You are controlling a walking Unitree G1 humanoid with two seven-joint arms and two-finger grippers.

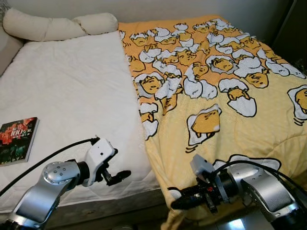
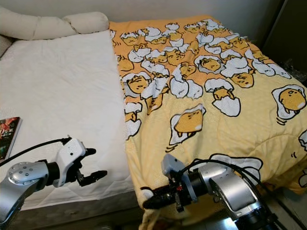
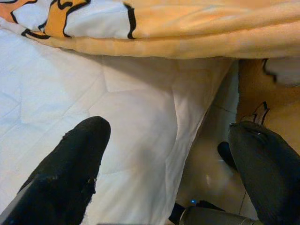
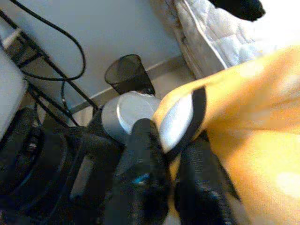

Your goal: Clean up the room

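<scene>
A yellow blanket (image 1: 216, 96) printed with white-and-yellow cartoon figures covers the right half of the bed; its near corner hangs over the front edge. My right gripper (image 4: 171, 164) is shut on that hanging corner, low at the bed's front, and appears there too in the head view (image 1: 178, 202). My left gripper (image 3: 168, 173) is open with nothing between its fingers (image 3: 70, 173). It hovers over the front edge of the bare white mattress (image 1: 72, 86), just left of the blanket's edge.
A book (image 1: 17, 140) with a dark red cover lies at the mattress's left edge. A long cream pillow (image 1: 57, 26) lies across the head of the bed. On the floor by the bed stand a black wastebasket (image 4: 127, 72) and cables.
</scene>
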